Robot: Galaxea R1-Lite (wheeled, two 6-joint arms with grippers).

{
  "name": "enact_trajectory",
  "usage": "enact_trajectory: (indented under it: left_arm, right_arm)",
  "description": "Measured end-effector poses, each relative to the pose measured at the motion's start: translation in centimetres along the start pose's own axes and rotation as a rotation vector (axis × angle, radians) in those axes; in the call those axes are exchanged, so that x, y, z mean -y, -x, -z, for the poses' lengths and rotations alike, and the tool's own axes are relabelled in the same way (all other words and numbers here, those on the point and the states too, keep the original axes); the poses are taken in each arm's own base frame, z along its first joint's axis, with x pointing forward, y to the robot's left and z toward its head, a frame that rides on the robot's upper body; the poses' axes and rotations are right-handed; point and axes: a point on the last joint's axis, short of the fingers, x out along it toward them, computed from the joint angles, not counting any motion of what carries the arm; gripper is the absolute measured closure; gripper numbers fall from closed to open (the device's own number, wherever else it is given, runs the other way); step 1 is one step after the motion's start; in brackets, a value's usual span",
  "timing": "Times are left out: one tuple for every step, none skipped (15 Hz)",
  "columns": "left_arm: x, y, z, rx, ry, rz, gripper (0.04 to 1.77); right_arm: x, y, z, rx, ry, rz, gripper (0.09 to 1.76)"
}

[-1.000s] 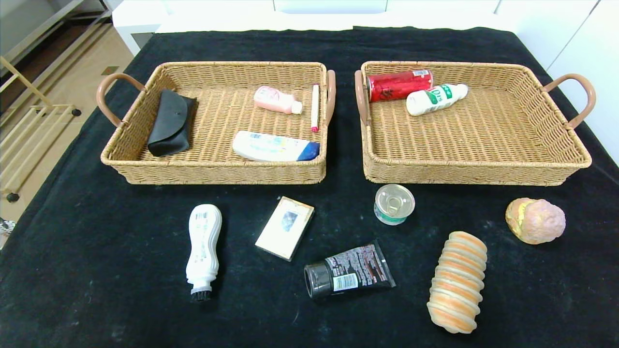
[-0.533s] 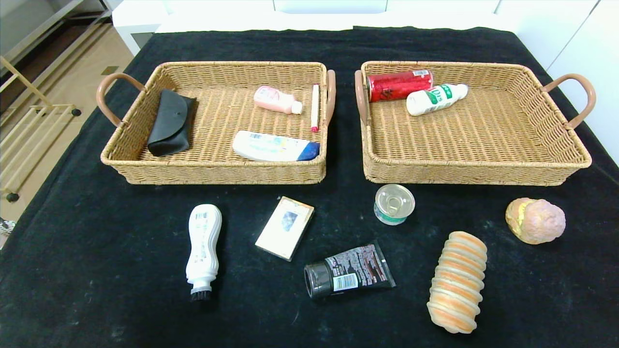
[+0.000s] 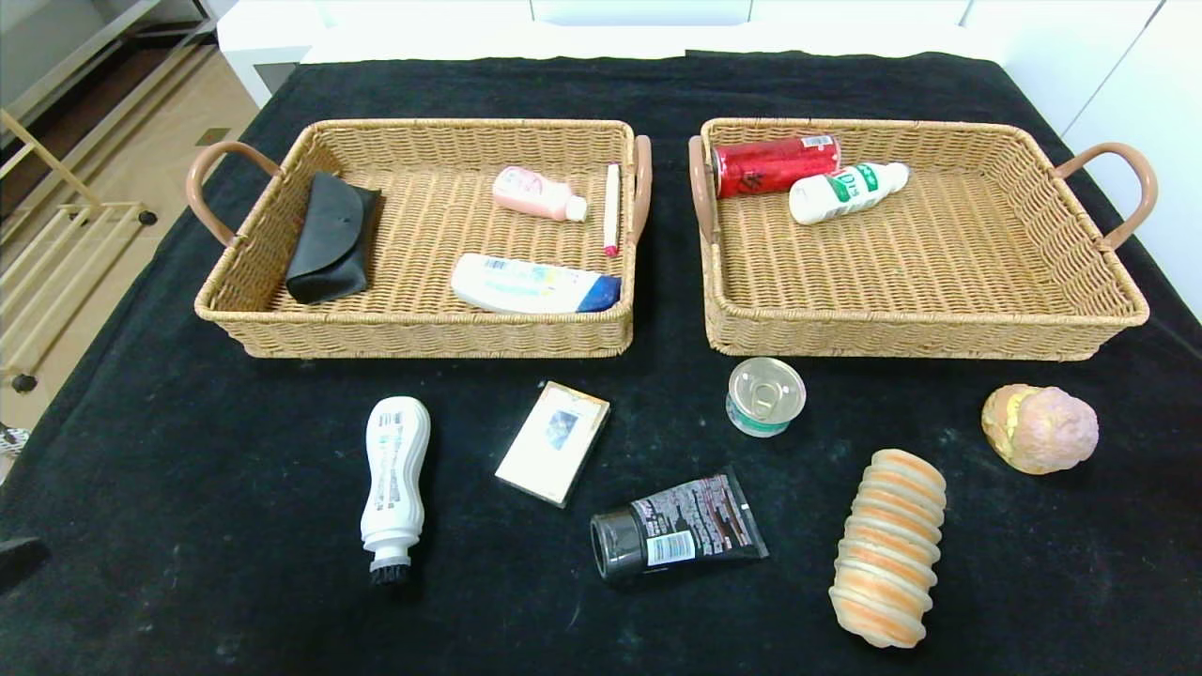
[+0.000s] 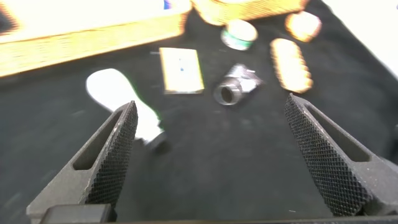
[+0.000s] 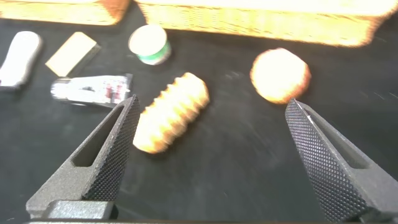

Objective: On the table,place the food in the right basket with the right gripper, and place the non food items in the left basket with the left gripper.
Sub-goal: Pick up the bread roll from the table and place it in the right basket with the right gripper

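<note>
Head view, two woven wicker baskets [image 3: 432, 333], ridged bread roll [image 3: 887, 547], both grippers' [image 4: 211, 155] [image 5: 211, 155] cross-hatched fingers spread wide, empty.

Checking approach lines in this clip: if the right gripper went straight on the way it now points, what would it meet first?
Probably the right basket: the right gripper points forward, well above the ridged bread roll, the round bun and the tin can. Depth is unclear, so the black tablecloth might come first.

Left gripper [image 4: 211, 149] hangs above the table with its jaws spread wide, nothing between the fingers [image 4: 112, 155]. Right gripper [image 5: 214, 152] is the same deal: jaws wide apart, empty, up off the cloth. Neither touches anything.
</note>
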Motion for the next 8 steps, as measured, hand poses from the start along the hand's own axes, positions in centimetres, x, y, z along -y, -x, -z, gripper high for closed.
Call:
enact_trajectory:
  left_arm:
    - [-0.1,-1.0,-0.7,-0.023,0.005,0.041,0.09]
    - [-0.3,-2.2,-1.4,-0.048,0.011,0.079,0.09]
    - [-0.3,-3.5,-2.1,-0.075,0.016,0.121,0.09]
    - [-0.2,-4.7,-2.5,-0.098,0.017,0.162,0.09]
    - [-0.1,-5.8,-3.0,-0.118,0.016,0.195,0.09]
    - [0.0,-6.9,-3.3,-0.138,0.016,0.221,0.09]
    - [0.1,-7.9,-3.6,-0.153,0.015,0.239,0.09]
    - [0.3,-8.7,-3.8,-0.166,0.008,0.256,0.09]
  right_arm:
    - [-0.1,-0.7,-0.5,-0.014,0.000,-0.024,0.14]
    - [-0.2,-1.5,-0.9,-0.024,0.001,-0.043,0.14]
    - [-0.3,-2.2,-1.3,-0.026,0.005,-0.064,0.14]
    - [-0.4,-3.0,-1.7,-0.025,0.009,-0.083,0.14]
    - [-0.5,-3.7,-1.8,-0.044,0.011,-0.095,0.14]
    - [-0.7,-4.4,-1.8,-0.059,0.012,-0.111,0.14]
    - [-0.9,-5.0,-1.8,-0.079,0.014,-0.126,0.14]
    - [-1.0,-5.4,-1.8,-0.093,0.016,-0.133,0.14]
